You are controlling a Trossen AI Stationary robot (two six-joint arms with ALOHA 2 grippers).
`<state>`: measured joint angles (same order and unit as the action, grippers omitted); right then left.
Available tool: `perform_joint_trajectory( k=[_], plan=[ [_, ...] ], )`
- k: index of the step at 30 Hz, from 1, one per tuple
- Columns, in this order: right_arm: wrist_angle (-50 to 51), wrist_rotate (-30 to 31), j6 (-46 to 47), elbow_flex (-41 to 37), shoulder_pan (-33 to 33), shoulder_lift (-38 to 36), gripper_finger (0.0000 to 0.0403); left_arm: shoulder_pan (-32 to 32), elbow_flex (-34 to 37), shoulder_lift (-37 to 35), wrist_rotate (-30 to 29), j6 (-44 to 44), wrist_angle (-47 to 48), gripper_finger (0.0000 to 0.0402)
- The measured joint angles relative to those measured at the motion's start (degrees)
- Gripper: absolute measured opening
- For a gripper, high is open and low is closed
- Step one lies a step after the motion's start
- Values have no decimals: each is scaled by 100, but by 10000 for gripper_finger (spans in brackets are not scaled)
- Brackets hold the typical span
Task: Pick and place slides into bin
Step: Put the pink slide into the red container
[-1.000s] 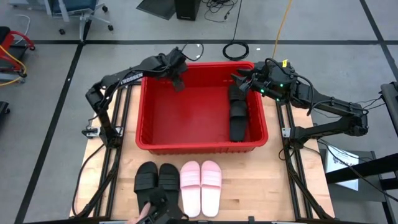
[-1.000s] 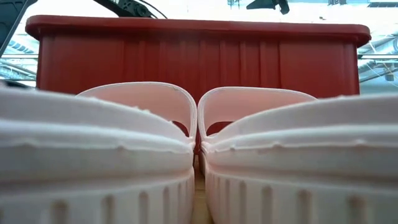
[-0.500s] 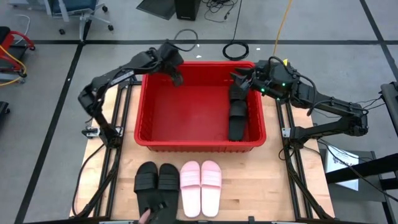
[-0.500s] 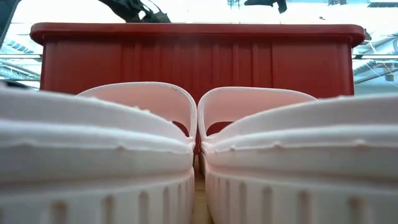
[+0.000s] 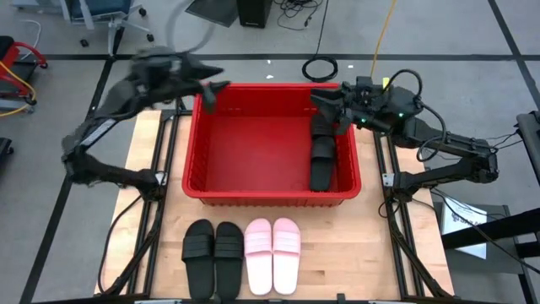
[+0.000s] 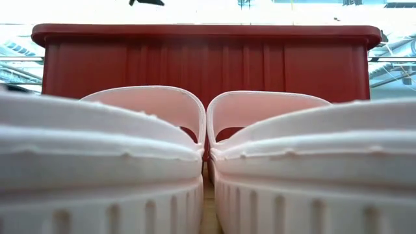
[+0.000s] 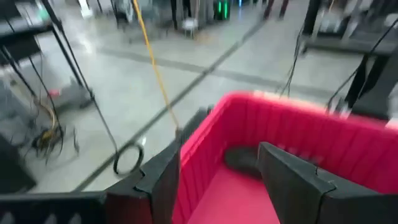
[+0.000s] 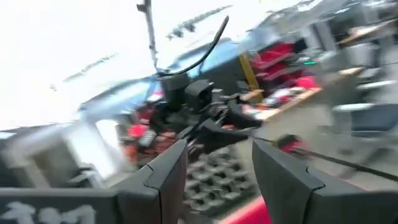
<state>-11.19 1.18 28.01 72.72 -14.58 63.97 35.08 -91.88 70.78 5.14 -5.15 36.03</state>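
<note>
The red bin (image 5: 270,199) stands mid-table. Two black slides (image 5: 321,160) lie on its floor along the right wall; one also shows in the left wrist view (image 7: 241,159). A black pair (image 5: 213,252) and a pink pair (image 5: 272,253) rest soles down on the table in front of the bin. My left gripper (image 5: 208,91) is open and empty above the bin's far left corner; its fingers gape in the left wrist view (image 7: 217,155). My right gripper (image 5: 321,98) is open and empty above the bin's far right corner, over the slides.
In the low view the pink slides (image 6: 149,104) fill the foreground and the bin's near wall (image 6: 208,58) rises behind them. Bare wooden table lies on either side of the bin. A coiled cable (image 5: 320,67) lies on the floor beyond the table.
My left gripper has risen higher above the bin's far left corner, still open and empty. The bin has slid slightly left and its rim now sits level. A person's hand at the black pair by the near edge has gone.
</note>
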Motion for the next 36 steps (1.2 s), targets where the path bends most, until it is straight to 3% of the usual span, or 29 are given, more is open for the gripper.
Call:
perform_joint_trajectory(
  k=[4,10,14,21,26,30,36],
  plan=[
    [-1217,-169,152,-2,339,226,171,-112,0,-560,56,193,0,214],
    [-3287,-152,-58,-1,855,670,171,-257,2,-1124,715,712,-33,214],
    [-4210,-135,-129,-1,1274,981,171,-440,4,-1374,1034,792,-103,214],
    [-5374,27,-978,206,2173,1477,171,-778,4,-1669,1020,1065,-529,214],
    [-4707,1,-1802,1040,2788,1667,171,-1063,4,-1714,987,1381,-668,214],
    [-3161,51,-2268,1851,3275,1735,171,-1308,7,-1709,1038,1794,-929,214],
    [-1159,624,-2628,3050,3973,2048,171,-1738,6,-1722,1557,2328,-1684,214]
  ],
)
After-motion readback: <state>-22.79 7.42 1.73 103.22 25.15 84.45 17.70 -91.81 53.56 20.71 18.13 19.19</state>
